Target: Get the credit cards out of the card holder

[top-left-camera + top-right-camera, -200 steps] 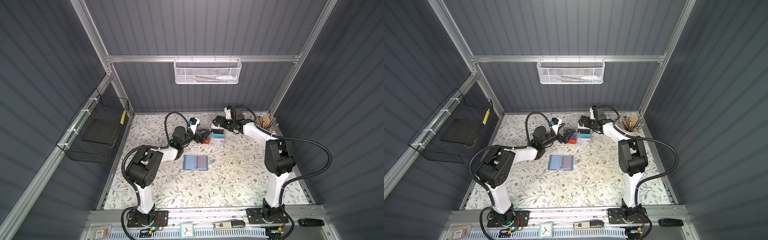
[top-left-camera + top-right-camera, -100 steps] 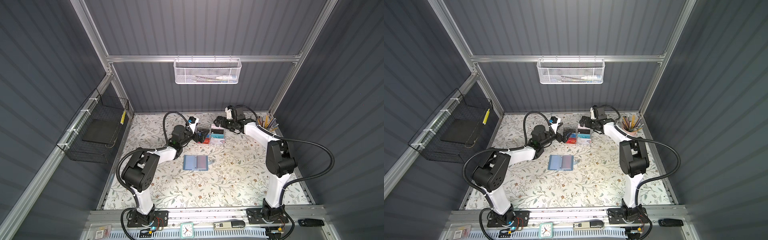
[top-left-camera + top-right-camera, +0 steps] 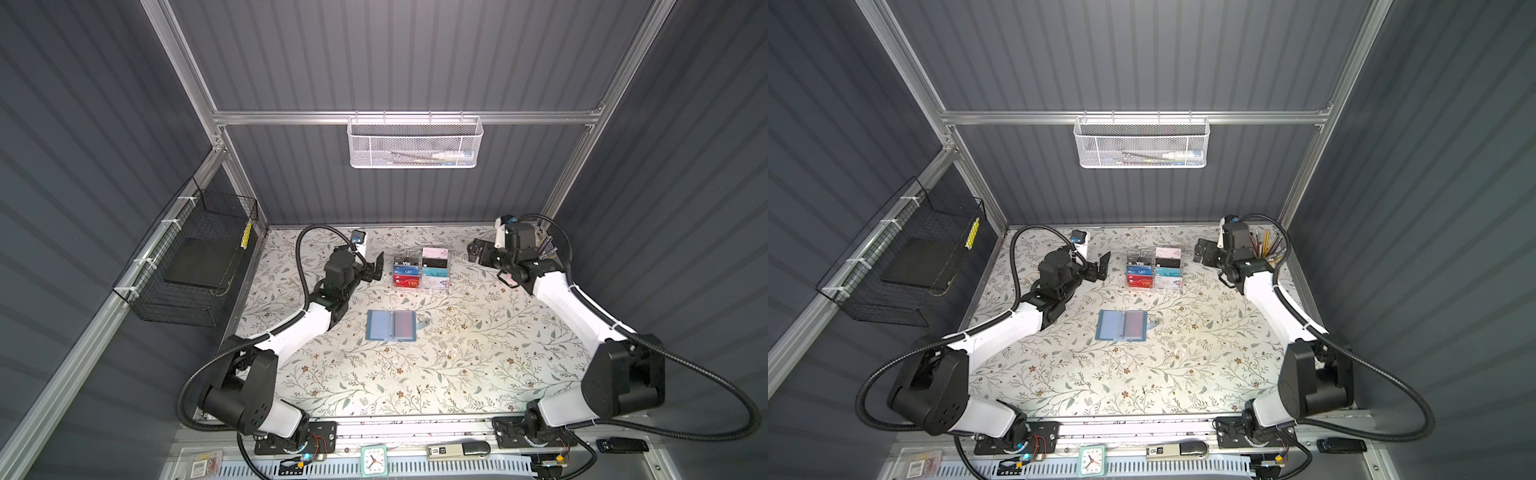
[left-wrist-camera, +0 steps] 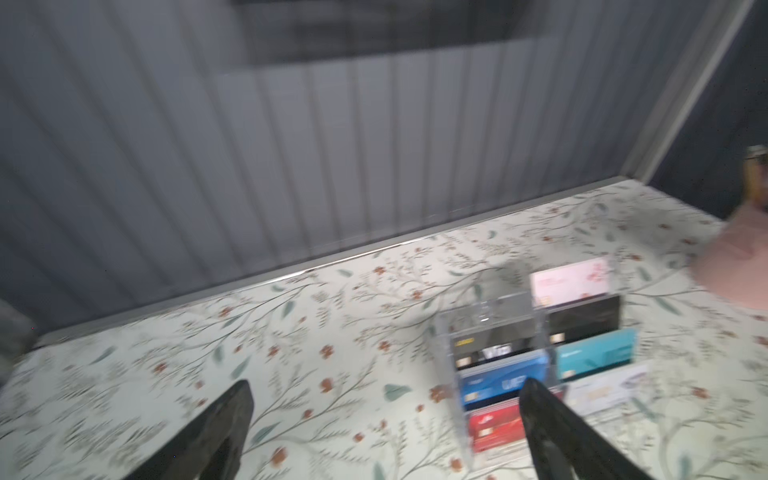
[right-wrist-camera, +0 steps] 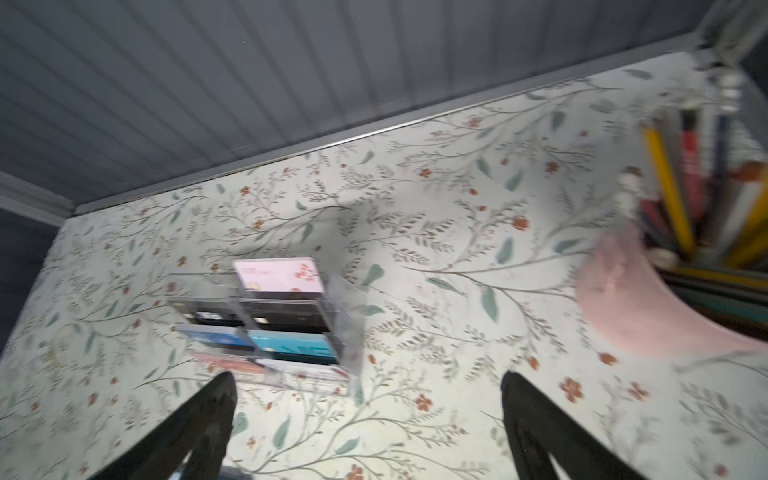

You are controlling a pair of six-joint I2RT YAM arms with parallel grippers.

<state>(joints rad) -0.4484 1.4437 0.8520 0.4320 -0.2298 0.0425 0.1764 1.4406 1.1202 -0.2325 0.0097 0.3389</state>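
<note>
Left wrist view is blurred; left gripper (image 4: 386, 386) and right gripper (image 5: 368, 376) gape wide, empty.

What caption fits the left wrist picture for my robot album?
Left pincer, open and empty, hovers over the flowery table near a clear rack of colourful cards.

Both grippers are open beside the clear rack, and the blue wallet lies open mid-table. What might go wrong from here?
The left gripper and right gripper flank the acrylic rack, apart from the card holder; they might grab its cards instead. The right arm is close to the pencil cup and might tip it.
</note>
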